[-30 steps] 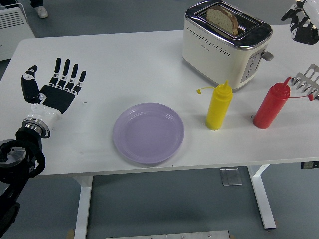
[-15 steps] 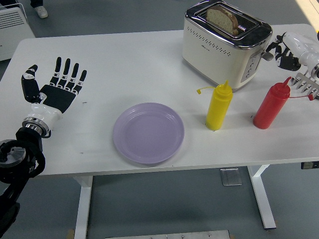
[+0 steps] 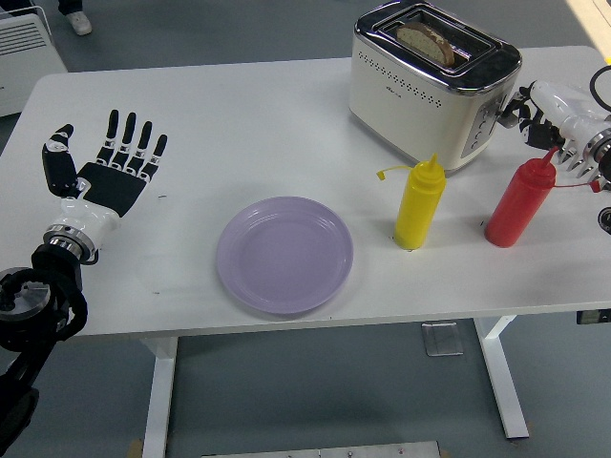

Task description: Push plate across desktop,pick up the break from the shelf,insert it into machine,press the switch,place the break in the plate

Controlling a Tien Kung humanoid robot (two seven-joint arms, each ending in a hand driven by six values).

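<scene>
**Inspector:** Head view. What differs from half a second ago?

**Assistant:** The slice of brown-crusted bread sits lower in the slot of the cream-and-chrome two-slot toaster; before, it stood well proud of the top. The white-backed right hand has come down and in against the toaster's right end, at the lever side.

**Inspector:** Pose of that hand?

**Assistant:** It enters from the right edge, wrist high, black fingers curled downward at the toaster's side panel. Whether they touch the lever I cannot tell. They grasp nothing.

**Inspector:** The other hand?

**Assistant:** The black left hand is unchanged: raised above the white table at the far left, fingers spread and relaxed, holding nothing.

**Inspector:** Remaining items?

**Assistant:** The round lilac plate lies near the table's front edge, empty, unmoved. The yellow squeeze bottle stands upright just right of it, in front of the toaster. The red squeeze bottle stands upright further right, below the right hand.
</scene>
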